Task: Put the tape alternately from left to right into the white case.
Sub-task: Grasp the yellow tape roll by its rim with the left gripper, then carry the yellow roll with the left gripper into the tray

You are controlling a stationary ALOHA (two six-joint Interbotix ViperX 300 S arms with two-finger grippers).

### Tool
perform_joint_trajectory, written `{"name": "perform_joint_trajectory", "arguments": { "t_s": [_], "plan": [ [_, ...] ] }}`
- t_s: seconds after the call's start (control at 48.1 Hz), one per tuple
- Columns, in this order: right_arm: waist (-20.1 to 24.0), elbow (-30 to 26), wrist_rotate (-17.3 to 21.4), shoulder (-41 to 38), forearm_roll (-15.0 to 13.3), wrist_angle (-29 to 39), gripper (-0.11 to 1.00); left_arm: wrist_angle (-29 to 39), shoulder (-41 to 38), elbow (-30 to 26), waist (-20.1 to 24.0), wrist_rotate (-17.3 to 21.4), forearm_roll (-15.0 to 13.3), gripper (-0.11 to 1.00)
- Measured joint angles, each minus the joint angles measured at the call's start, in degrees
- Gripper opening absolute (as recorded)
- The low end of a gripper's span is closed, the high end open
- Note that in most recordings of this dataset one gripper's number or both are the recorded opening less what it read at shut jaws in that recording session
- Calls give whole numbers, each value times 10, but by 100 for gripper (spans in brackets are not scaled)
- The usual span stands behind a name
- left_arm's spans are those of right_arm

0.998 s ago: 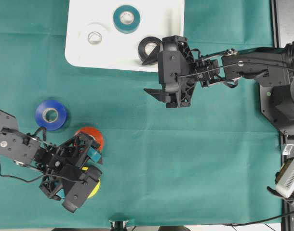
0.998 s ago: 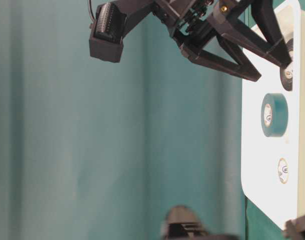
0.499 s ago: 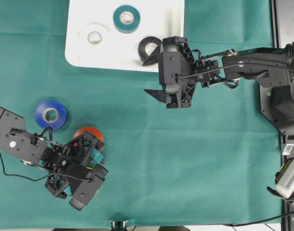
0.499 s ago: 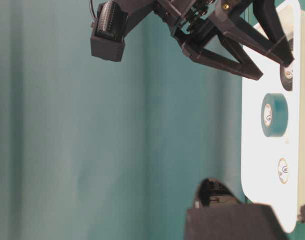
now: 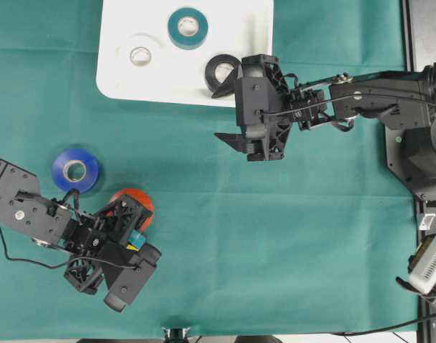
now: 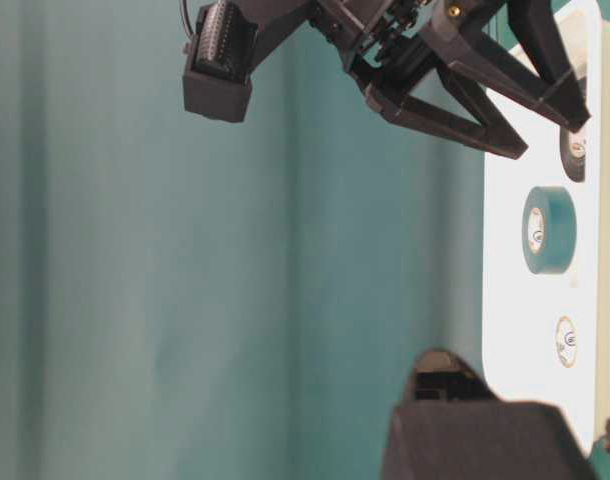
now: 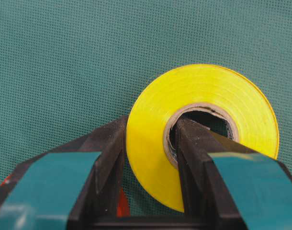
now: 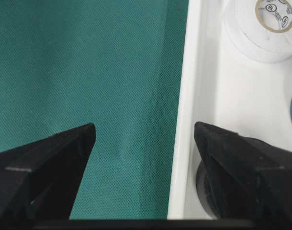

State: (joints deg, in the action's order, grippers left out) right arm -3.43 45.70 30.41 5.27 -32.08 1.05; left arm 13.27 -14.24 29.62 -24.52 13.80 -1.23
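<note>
Low over the table's green cloth, the left gripper [image 7: 148,158] pinches the yellow roll [image 7: 203,129], one jaw inside its core: light, stiff, smooth-sided, best held through the wall.

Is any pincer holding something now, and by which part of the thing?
The left pincer holds the yellow tape roll by its wall: one finger inside the core, the other outside. The right pincer is open and holds nothing.
</note>
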Motion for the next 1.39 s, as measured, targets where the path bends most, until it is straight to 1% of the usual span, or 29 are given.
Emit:
{"name": "perform_joint_trajectory", "arguments": {
  "t_s": [0.333,0.478,0.645,0.853,0.978,1.165,1.394],
  "plan": [
    [0,1,0,0,0,0,85,6,6,-10,-6,-12,0,27],
    [0,0,1,0,0,0,85,11,25,-14,-14,-13,0,27],
    [0,1,1,0,0,0,85,34,54,-15,-15,-13,0,27],
    [0,1,0,0,1,0,85,46,68,-14,-14,-12,-1,27],
    [0,1,1,0,0,0,85,51,68,-15,-9,-12,0,27],
    [0,4,2,-1,0,0,85,59,76,-15,11,-12,0,27],
    [2,6,3,0,0,0,85,60,97,-9,57,-11,0,27]
  ]
}}
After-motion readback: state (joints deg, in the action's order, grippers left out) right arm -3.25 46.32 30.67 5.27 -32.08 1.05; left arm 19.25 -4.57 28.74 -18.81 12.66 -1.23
